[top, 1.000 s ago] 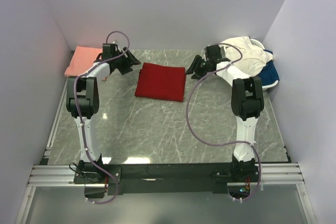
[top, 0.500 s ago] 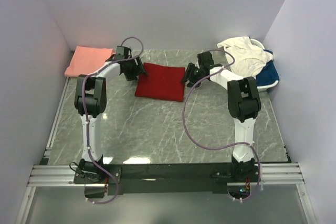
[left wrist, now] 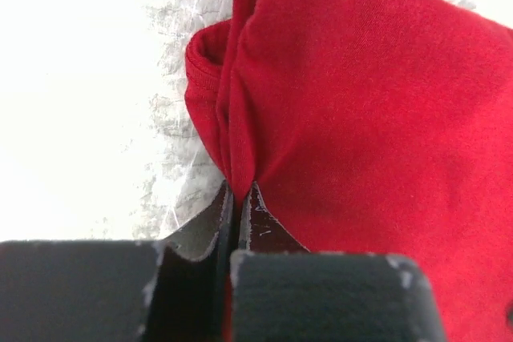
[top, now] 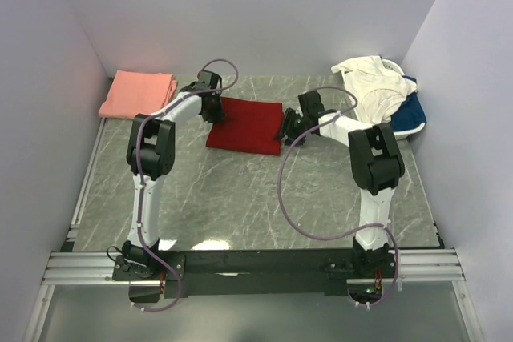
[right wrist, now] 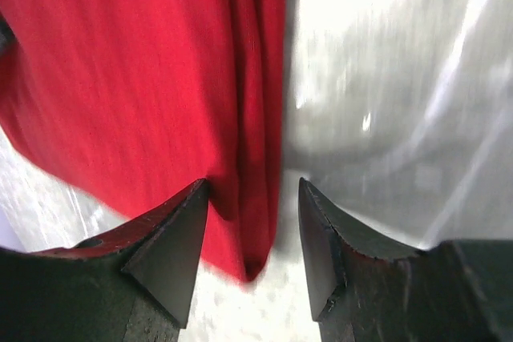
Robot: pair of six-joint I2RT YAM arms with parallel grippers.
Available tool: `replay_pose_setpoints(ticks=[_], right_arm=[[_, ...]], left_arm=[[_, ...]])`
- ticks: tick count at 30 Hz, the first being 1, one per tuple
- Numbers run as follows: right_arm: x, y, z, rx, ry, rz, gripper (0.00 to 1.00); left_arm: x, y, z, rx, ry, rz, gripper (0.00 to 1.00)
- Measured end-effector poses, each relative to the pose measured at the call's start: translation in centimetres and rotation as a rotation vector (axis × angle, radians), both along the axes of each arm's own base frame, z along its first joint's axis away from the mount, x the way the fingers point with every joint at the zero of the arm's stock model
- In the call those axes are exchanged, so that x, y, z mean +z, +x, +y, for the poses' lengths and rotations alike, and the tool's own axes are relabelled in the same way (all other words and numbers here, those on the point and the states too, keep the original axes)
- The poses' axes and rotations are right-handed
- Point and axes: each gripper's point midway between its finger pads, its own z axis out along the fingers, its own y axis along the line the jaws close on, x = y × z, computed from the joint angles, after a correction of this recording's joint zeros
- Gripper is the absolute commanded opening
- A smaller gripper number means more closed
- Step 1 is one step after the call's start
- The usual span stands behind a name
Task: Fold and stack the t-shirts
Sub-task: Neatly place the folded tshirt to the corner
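Observation:
A folded deep red t-shirt [top: 245,125] lies at the back middle of the marble table. My left gripper [top: 216,109] is shut on the red t-shirt's [left wrist: 361,110] left edge, the cloth pinched between its fingertips [left wrist: 239,191]. At the shirt's right edge my right gripper [top: 285,128] stands open, its jaws straddling the folded red edge [right wrist: 252,118]. A folded salmon pink t-shirt [top: 138,92] rests at the back left. Cream-white t-shirts [top: 370,84] and a blue one [top: 407,114] are heaped at the back right.
The heap at the back right sits in a white basket [top: 394,64] close to the right wall. Purple-grey walls close in the table on three sides. Bare marble [top: 256,198] stretches from the red shirt to the arm bases.
Both arms swung inward to the red shirt's two side edges. The left gripper went from open to shut on the left edge. The right gripper stayed open.

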Motion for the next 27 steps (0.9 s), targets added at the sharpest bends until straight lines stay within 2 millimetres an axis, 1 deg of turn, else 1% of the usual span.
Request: replay_pose_setpoints(ticks=[2, 4, 7, 10, 13, 15, 18, 20, 23, 25, 27], right_arm=[[0.3, -1.8, 0.2, 0.003, -0.008, 0.007, 0.56], [1.1, -3.4, 0.7, 0.01, -0.01, -0.005, 0.56], [2.6, -5.7, 1.7, 0.038, -0.002, -0.036, 0.56], [3.9, -7.6, 2.9, 0.073, 0.01, -0.074, 0.55], [4.3, -9.8, 3.9, 0.113, 0.014, -0.09, 0.55], [4.1, -11.4, 4.3, 0.136, 0.007, -0.089, 0.55], [3.2, -13.8, 4.5, 0.171, -0.008, -0.069, 0.54], [2.5, -15.1, 4.4, 0.188, -0.02, -0.052, 0.54], [2.5, -16.0, 4.2, 0.197, -0.026, -0.054, 0.54], [2.5, -16.2, 3.9, 0.196, -0.033, -0.059, 0.54], [2.7, -16.4, 3.7, 0.195, -0.038, -0.066, 0.54]], left_arm=[[0.1, 0.1, 0.4, 0.015, 0.055, 0.002, 0.0], [0.3, 0.1, 0.8, 0.027, 0.113, 0.005, 0.0], [1.2, 0.5, 2.3, 0.052, 0.22, -0.006, 0.0], [2.9, 1.3, 5.0, 0.086, 0.365, -0.042, 0.0], [4.9, 2.5, 8.1, 0.121, 0.501, -0.094, 0.0], [5.9, 3.1, 10.6, 0.142, 0.577, -0.108, 0.0], [6.9, 3.9, 13.9, 0.168, 0.634, -0.118, 0.0], [7.7, 4.7, 16.5, 0.18, 0.68, -0.134, 0.0], [8.9, 5.6, 20.1, 0.186, 0.763, -0.157, 0.0], [9.8, 6.2, 21.6, 0.187, 0.811, -0.178, 0.0], [10.9, 6.8, 22.6, 0.179, 0.849, -0.2, 0.0]])
